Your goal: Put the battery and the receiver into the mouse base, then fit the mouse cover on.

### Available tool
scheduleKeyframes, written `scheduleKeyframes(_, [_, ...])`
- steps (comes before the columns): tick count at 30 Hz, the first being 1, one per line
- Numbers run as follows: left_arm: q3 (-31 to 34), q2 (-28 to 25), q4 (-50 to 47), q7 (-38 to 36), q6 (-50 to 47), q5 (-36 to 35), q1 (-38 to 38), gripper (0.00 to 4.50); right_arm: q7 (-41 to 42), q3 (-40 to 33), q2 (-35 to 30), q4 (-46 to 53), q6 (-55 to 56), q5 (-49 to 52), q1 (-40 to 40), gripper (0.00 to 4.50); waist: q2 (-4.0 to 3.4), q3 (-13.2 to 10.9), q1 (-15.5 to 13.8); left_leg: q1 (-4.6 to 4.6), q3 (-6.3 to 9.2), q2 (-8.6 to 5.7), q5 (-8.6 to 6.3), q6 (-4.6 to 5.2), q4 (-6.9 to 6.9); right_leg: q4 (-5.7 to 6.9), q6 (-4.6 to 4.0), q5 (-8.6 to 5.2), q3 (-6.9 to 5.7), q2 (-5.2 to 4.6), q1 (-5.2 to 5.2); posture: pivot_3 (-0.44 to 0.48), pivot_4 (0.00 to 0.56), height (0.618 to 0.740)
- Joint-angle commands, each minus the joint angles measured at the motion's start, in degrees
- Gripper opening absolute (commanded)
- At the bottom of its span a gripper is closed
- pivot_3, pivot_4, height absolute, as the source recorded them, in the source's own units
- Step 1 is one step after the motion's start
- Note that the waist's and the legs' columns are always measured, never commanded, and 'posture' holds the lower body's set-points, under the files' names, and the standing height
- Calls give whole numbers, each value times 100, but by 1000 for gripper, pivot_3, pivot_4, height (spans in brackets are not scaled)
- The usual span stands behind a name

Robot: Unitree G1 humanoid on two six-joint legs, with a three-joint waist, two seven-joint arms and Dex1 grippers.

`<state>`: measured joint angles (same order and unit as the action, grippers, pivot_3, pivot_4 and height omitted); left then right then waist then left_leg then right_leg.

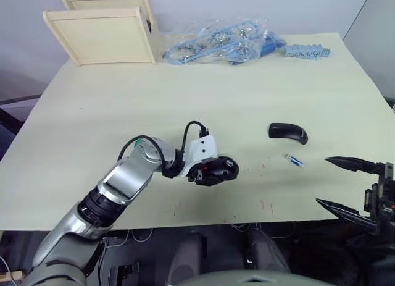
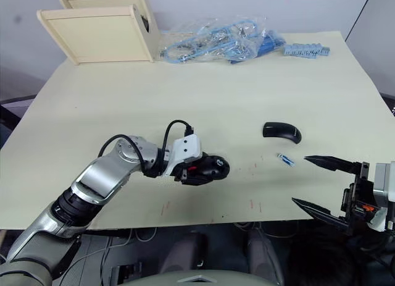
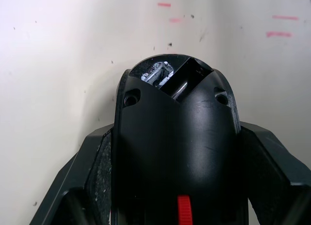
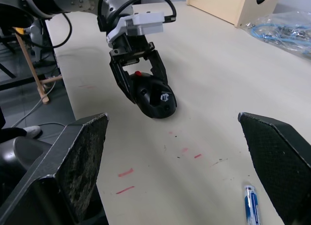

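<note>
**Mouse base clamped on the table, right fingers spread by the near edge**

Nearest, at the table's (image 1: 92,144) front right edge, the right gripper (image 1: 349,185) is seen with its two black fingers spread wide and nothing between them. Just beyond it, the battery (image 1: 294,160) lies flat on the table, a slim white cylinder with blue bands, apart from the fingertips.

Toward the front middle, the mouse base (image 1: 220,169) is pinched by the left gripper (image 4: 146,84), one finger on each side of the black shell, which rests on the table. In the left wrist view a red part (image 3: 183,211) and an open compartment with metal contacts are shown in the base.

Farther back and to the right, the mouse cover (image 1: 287,132) lies alone, well apart from the base. At the far edge, a clear bag of blue parts (image 1: 216,42) and a wooden box-like rack are placed.
</note>
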<state>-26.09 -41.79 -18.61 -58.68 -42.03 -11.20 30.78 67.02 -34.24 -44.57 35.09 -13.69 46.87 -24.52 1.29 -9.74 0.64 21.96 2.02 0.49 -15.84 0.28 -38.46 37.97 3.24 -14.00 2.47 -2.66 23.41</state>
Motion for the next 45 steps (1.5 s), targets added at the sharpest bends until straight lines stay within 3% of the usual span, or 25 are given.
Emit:
scheduleKeyframes(1, [-111,22,77,-24,420,225,-43,2951,20,-208,-25,170,0,88,-74,4500,0,0,-1,0,0,0,0,0,0,0,0,0,0,0,0,0,150,740])
scheduleKeyframes(8, [-383,102,607,-38,1067,668,-332,2951,2,-146,-8,132,35,4,-132,4500,-2,3,-3,-3,0,0,0,0,0,-1,0,0,0,-1,-3,0,150,740])
scheduleKeyframes(18, [-315,187,562,-93,1104,768,-444,2951,-332,-168,-7,224,-153,9,-189,4500,-21,18,-11,-20,3,-1,0,0,0,-7,1,-1,-3,-2,-25,0,150,740])
scheduleKeyframes(26, [-284,257,452,-111,962,804,-432,2951,-1711,308,-17,501,-1023,-443,-66,4500,-26,25,-11,-19,4,-2,0,0,0,-7,2,-1,-3,-2,-26,0,150,740])
scheduleKeyframes(29, [-271,290,443,-109,924,817,-423,2951,-3138,801,-48,596,-1857,-1440,167,4500,-29,33,-18,-19,4,-4,0,0,0,-7,3,-2,-2,-3,-26,0,150,740])
scheduleKeyframes(35, [-245,366,453,-129,864,834,-383,2951,-3341,1571,351,-113,-2315,-1239,1006,4500,-31,45,-17,-18,7,-9,0,0,1,-9,6,-5,-4,-6,-26,0,150,740])
scheduleKeyframes(42, [-225,416,481,-153,845,861,-365,2951,-3185,2166,656,-1259,-1783,-1838,1511,4500,-34,48,-25,-15,8,-13,0,1,0,-10,10,-7,-7,-10,-26,0,150,740])
scheduleKeyframes(45, [-218,421,475,-158,843,864,-370,2951,-3126,2234,695,-1478,-1603,-2003,1595,3309,-36,48,-27,-15,8,-13,0,1,0,-10,10,-7,-7,-11,-26,0,150,740])
